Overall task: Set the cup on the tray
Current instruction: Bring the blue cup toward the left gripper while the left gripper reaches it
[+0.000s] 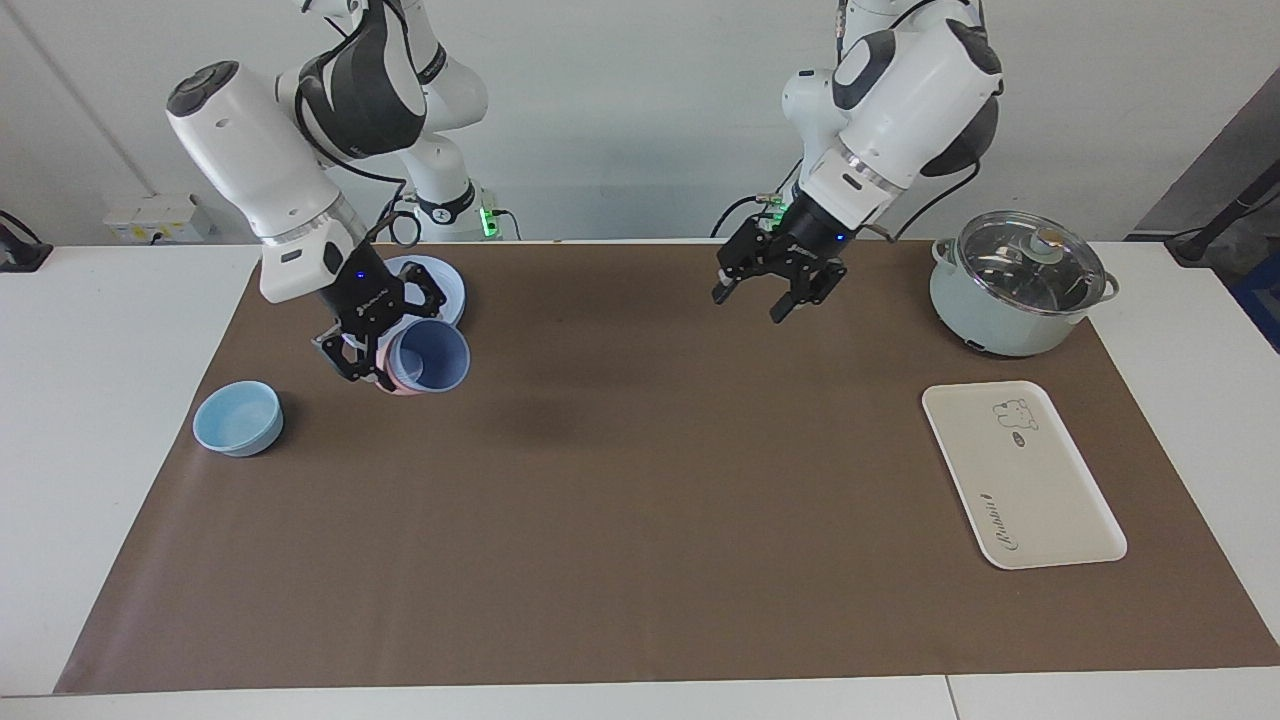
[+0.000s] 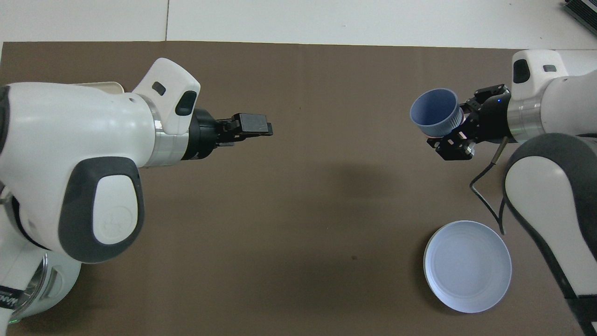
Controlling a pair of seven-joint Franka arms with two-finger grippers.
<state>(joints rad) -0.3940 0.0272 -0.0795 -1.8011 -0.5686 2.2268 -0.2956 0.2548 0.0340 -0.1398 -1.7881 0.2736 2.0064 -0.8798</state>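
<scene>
The right hand [image 1: 372, 352] holds the blue cup [image 1: 432, 357] up over the counter [image 1: 640, 480], tipped. The cream tray [image 1: 1020, 475] lies well apart, at the left arm's end. Carry it slowly, turn it upright. The left hand [image 1: 775, 295] moves, wide.

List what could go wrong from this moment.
1. The right gripper holds the cup tilted, gripped at its side; it could slip in transit.
2. The plate is close by; a low swing could knock it.
3. The tray lies at the left arm's end, so the left gripper, moving over the mat, may obstruct the path.
</scene>
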